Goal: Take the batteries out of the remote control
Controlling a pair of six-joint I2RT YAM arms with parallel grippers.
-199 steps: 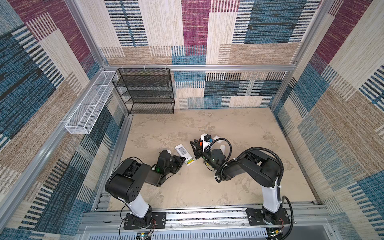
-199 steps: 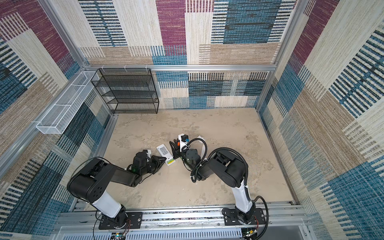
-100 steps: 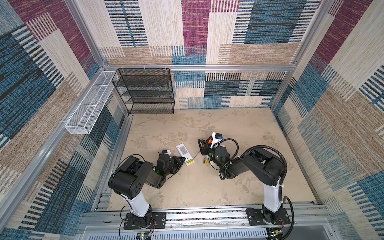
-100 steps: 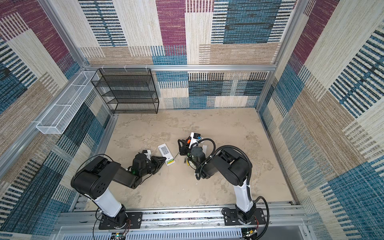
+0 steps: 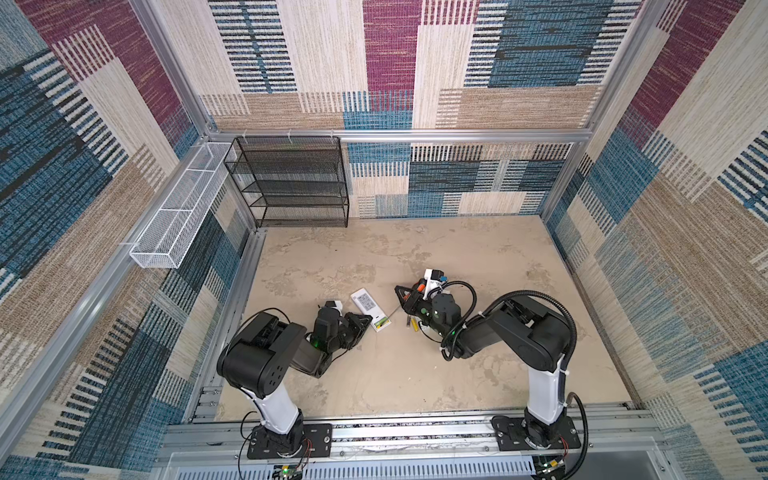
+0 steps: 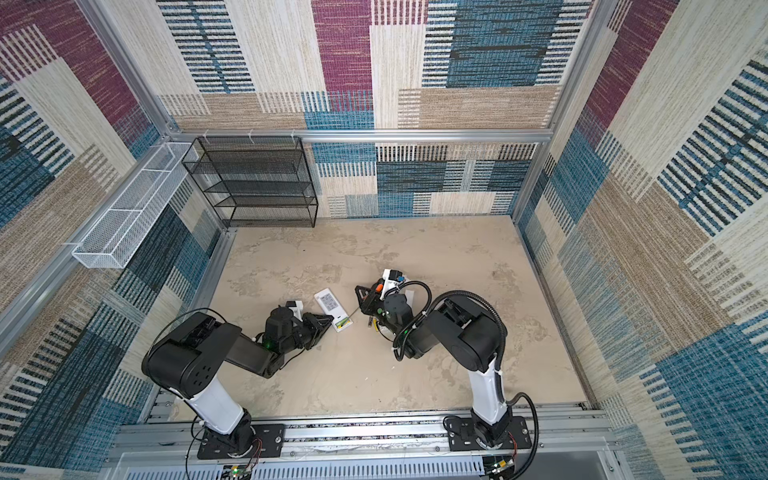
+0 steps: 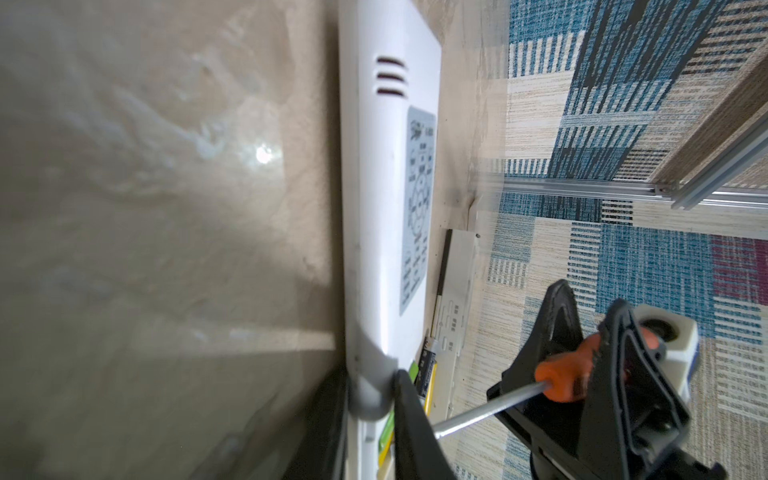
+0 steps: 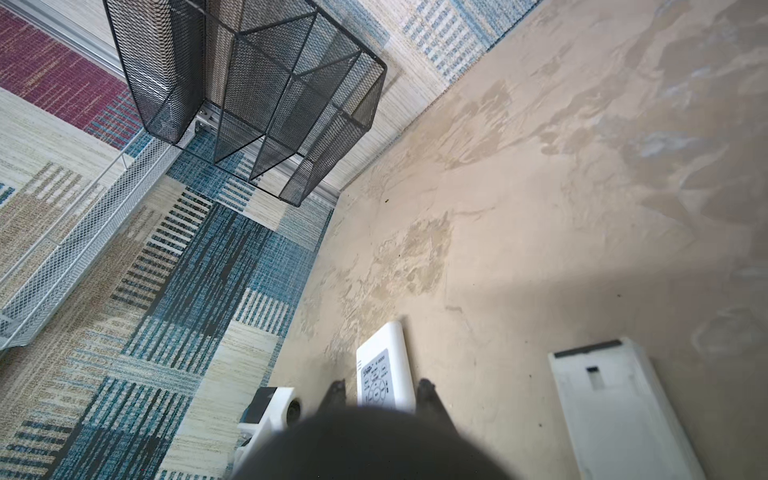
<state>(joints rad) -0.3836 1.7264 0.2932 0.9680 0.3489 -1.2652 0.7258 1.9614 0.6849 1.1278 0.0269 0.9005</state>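
The white remote control (image 5: pixel 366 302) (image 6: pixel 329 302) lies face-down on the table. My left gripper (image 5: pixel 368 321) (image 6: pixel 330 321) (image 7: pixel 365 419) is shut on its near end. Green and yellow batteries (image 5: pixel 381 322) (image 7: pixel 413 371) sit in the open compartment there. A dark and a yellow battery (image 5: pixel 411 323) (image 7: pixel 428 361) lie loose on the table beside it. My right gripper (image 5: pixel 401 292) (image 6: pixel 360 293) (image 8: pixel 381 390) is shut on the orange-handled screwdriver (image 7: pixel 565 368) (image 5: pixel 419 286). Its shaft (image 7: pixel 486 409) points at the compartment; my left jaw hides the tip.
The white battery cover (image 8: pixel 615 411) (image 7: pixel 455 291) lies on the table to the right of the remote. A black mesh shelf (image 5: pixel 291 183) stands at the back left, with a white wire basket (image 5: pixel 178 216) on the left wall.
My right wrist has swung to the right with the screwdriver, uncovering the loose batteries beneath it. The left gripper and the remote have stayed in place.
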